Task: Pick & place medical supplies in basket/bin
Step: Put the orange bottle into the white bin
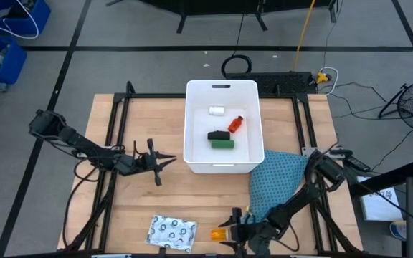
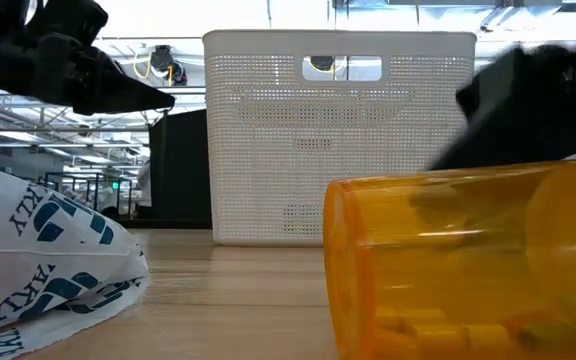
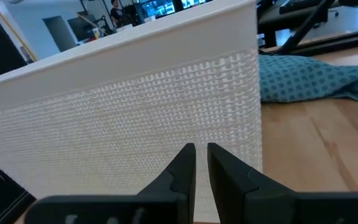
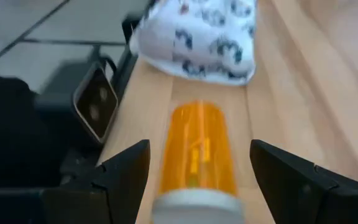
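Nearly shut left tool [image 3: 201,163] before white basket [image 3: 123,93], teal cloth [image 3: 303,78] beside.

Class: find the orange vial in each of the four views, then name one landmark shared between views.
High view: orange vial at the table's near edge, by the right gripper.
Low view: large, lower right.
Left wrist view: not in it.
Right wrist view: centre, between open fingers.
Shared landmark: silvery packet.

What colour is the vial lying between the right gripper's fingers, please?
Orange vial, translucent with a pale cap; clearest in the right wrist view.

The low view's edge cuts off the orange vial [image 2: 468,265], and the silvery packet [image 2: 43,260].
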{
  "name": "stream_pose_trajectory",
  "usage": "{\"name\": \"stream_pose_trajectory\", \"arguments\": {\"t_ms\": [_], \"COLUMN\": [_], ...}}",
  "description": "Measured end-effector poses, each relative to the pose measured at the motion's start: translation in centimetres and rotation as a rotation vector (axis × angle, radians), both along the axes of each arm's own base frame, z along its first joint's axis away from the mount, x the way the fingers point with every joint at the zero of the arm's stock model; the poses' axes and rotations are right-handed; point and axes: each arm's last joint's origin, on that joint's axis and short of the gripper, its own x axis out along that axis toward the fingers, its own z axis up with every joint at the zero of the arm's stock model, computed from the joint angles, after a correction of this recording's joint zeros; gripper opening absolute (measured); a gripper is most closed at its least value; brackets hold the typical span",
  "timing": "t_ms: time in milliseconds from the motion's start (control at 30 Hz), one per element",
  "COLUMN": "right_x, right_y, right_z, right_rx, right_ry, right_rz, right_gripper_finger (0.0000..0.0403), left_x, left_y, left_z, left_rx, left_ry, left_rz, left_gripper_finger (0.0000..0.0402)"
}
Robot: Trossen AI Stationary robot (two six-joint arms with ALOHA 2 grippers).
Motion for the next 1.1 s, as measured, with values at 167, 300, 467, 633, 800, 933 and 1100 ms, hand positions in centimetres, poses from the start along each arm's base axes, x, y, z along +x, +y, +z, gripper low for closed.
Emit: {"name": "stream_pose_trajectory", "arguments": {"t_ms": [167,300,467,633,800,933,1100], "right_x": [0.0,0.0,0.1,0.1,0.4,0.4,-0.3], "right_y": [0.1,0.1,0.1,0.1,-0.2,-0.7,-2.0], "right_z": [-1.9,-2.4,-2.2,-2.2,-1.4,0.7,4.9], "right_rx": [0.015,0.019,0.008,0.007,-0.025,-0.067,-0.081], "right_ry": [0.047,0.052,0.033,0.031,0.016,0.012,0.042], "right_rz": [-0.008,-0.012,0.003,0.002,0.015,0.046,0.069], "right_gripper_finger": [0.0267,0.0267,0.0265,0.0222,0.0184,0.0184,0.0189], "left_x": [0.1,0.1,0.1,0.1,0.1,0.1,0.1], "left_y": [0.3,0.4,0.4,0.3,0.3,0.3,0.3], "left_z": [0.0,0.0,0.0,0.0,0.0,0.0,0.0], "left_rx": [-0.021,-0.032,-0.047,-0.050,-0.050,-0.038,-0.039], "left_ry": [-0.005,-0.008,-0.011,-0.012,-0.010,-0.006,-0.006], "left_rz": [0.019,0.023,0.022,0.018,0.017,0.016,0.016], "left_gripper_finger": [0.0047,0.0047,0.0047,0.0047,0.0047,0.0047,0.0047]}}
